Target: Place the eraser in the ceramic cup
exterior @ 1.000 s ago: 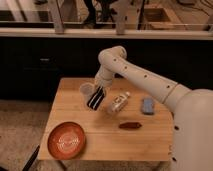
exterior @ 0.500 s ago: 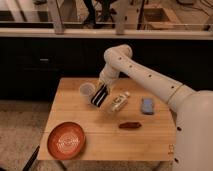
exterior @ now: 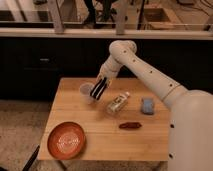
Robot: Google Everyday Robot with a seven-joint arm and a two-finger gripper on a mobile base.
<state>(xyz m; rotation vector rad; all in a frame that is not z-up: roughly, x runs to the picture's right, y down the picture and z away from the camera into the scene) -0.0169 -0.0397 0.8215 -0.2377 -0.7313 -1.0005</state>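
Since the earlier frame I am seeing the gripper (exterior: 101, 84) moving leftward, up to the cup (exterior: 86, 93). It is shut; its striped black fingers are tilted, their long axis slanting down-left, low end just beside the rim. The whitish cup is standing on the surface (exterior: 100, 135), directly below-left.

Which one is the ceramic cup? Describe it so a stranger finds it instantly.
On the wooden table, look at its far left part. The ceramic cup stands beside the shut gripper; it is small, whitish and handleless, unlike the bigger orange-red bowl.
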